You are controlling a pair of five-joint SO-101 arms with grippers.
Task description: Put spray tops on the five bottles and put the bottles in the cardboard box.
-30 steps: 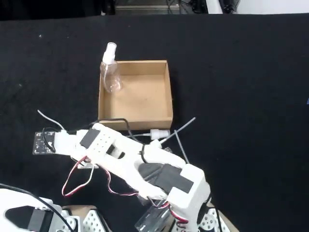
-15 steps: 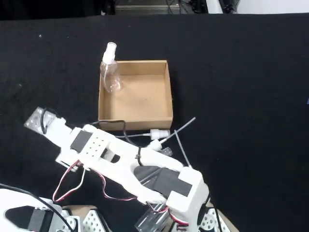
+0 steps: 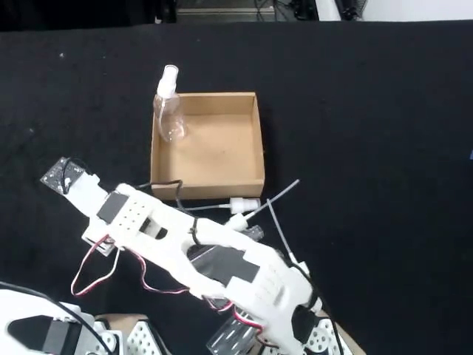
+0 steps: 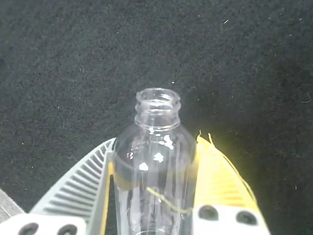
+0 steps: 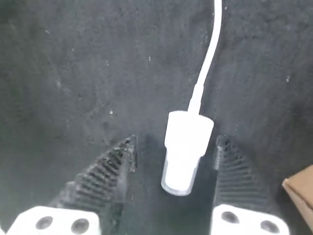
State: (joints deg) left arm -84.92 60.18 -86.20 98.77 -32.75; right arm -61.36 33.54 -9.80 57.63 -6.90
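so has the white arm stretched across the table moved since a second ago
Yes. The far end of the arm swung farther away, from nearer than the front wall of the cardboard box to level with it.

The lower edge of the left wrist view cuts off the bottle [image 4: 156, 164] below its shoulder, so we cannot see its base. The fingers of the left gripper [image 4: 156, 142] run out at that same edge. In the right wrist view, the thin tube of the spray top [image 5: 187, 147] leaves by the upper edge, its end out of sight. There we see just a cropped corner of the cardboard box [image 5: 303, 196]. In the high view, a white arm [image 3: 185, 244] lies across the table near the box. It covers the tube ends of two spray tops [image 3: 244, 203]. Beneath it, a clear thing [image 3: 230, 339] is cut by the lower edge, and we cannot tell what it is.
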